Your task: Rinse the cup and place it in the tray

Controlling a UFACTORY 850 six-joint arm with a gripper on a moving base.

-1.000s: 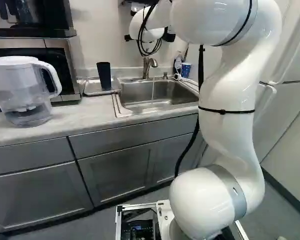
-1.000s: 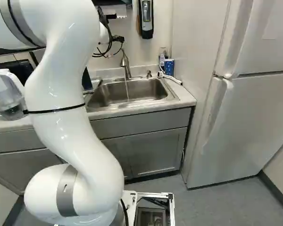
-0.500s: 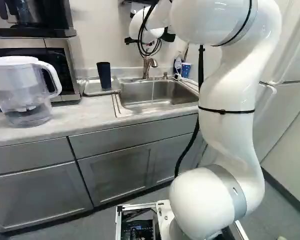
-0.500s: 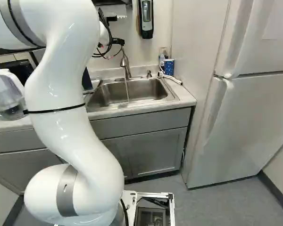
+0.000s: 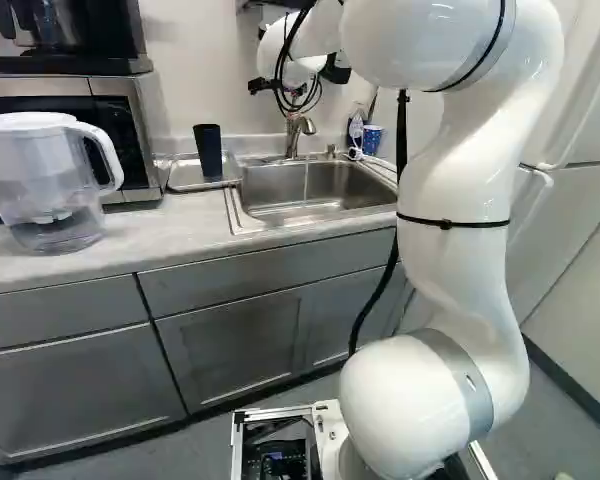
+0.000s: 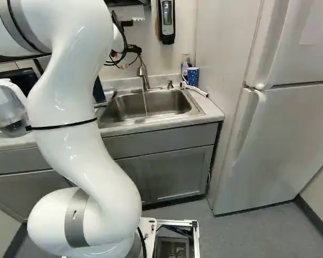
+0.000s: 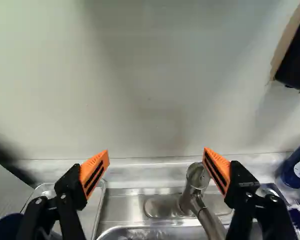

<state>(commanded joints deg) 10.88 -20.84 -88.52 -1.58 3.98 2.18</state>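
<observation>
My gripper (image 5: 263, 85) shows only as black parts high above the sink, its fingertips hidden. In the wrist view the gripper (image 7: 156, 156) is open and empty, facing the wall, with the faucet (image 7: 194, 187) below and just inside one finger. A dark cup (image 5: 208, 150) stands in the tray (image 5: 187, 178) left of the sink; in the wrist view the dark cup (image 7: 5, 227) shows partly behind the other finger. Thin water runs from the faucet (image 6: 143, 71) into the sink (image 6: 189, 109).
A water pitcher (image 5: 42, 190) stands on the counter (image 5: 150, 235) near the microwave (image 5: 130, 110). A blue patterned cup (image 6: 192, 76), a bottle and a white brush lie or stand at the sink's right back corner. The fridge (image 6: 280, 129) rises on the right.
My wrist and the black gripper parts have tilted and dropped slightly above the faucet. The cup, tray and base have not moved, and water keeps running.
</observation>
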